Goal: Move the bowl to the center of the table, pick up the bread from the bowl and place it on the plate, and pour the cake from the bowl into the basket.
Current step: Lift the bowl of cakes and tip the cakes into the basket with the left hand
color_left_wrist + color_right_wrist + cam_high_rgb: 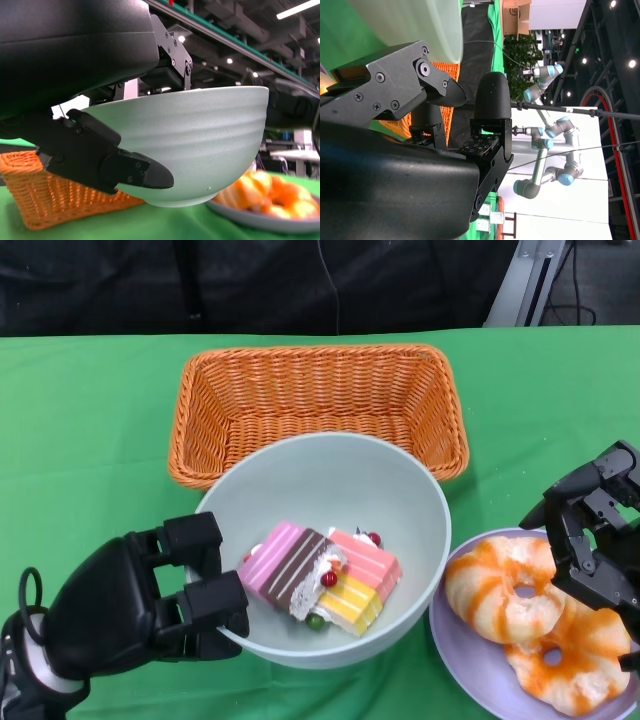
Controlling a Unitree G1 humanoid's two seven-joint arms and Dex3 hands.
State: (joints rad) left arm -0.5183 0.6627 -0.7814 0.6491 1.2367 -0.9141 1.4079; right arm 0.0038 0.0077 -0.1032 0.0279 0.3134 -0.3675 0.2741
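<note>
The pale green ceramic bowl [330, 540] is the landmark here. It is lifted from the green cloth-covered bench [90, 440]; the left wrist view shows a gap between its foot and the cloth. The left robot hand [150, 595] holds the bowl at the rim on the robot's left side: upper fingers go over the rim and a lower finger [125, 167] presses on the outside wall.

Inside the bowl lie pieces of toy cake: a pink slice with dark stripes [285, 565], a pink slice with cream [365, 560] and a yellow slice [352, 605], with small red and green balls on them. They rest at the bottom of the bowl, touching each other.

Just behind the bowl stands the orange woven wicker basket [320, 390]. In the head view the far rim of the bowl overlaps the near edge of the basket.

To the right of the bowl, just beside it, lies the lavender round plate [465, 650]. On the plate are two bread rings with orange glaze [500, 590], touching each other.

The right robot hand [595, 530] hovers over the right part of the plate, above the bread. Its fingers are apart and hold nothing. In the right wrist view one finger [492, 100] points towards the bowl's wall, with the basket behind.
</note>
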